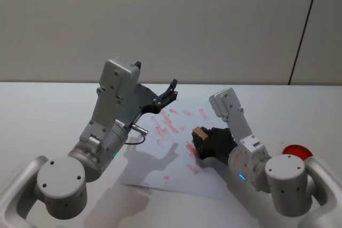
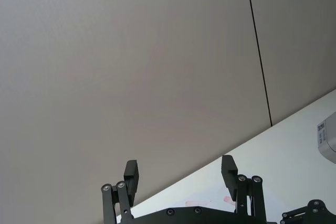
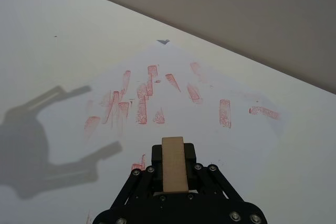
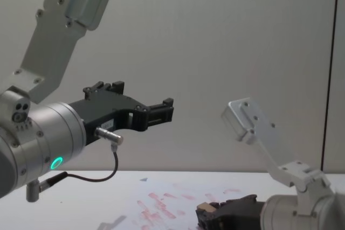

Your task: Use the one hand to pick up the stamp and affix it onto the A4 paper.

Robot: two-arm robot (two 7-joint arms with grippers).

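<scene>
My right gripper (image 1: 199,141) is clenched on the stamp (image 3: 175,163), just right of centre in the head view, low over the A4 paper (image 1: 160,172). My own fingers hide the stamp's underside, so I cannot tell whether it touches the sheet. My right arm covers the sheet's lower right part. My left gripper (image 2: 181,169) hangs raised near the middle of the head view, fingers spread, holding nothing. A red round thing (image 1: 297,151) at lower right is half hidden behind my arm.
</scene>
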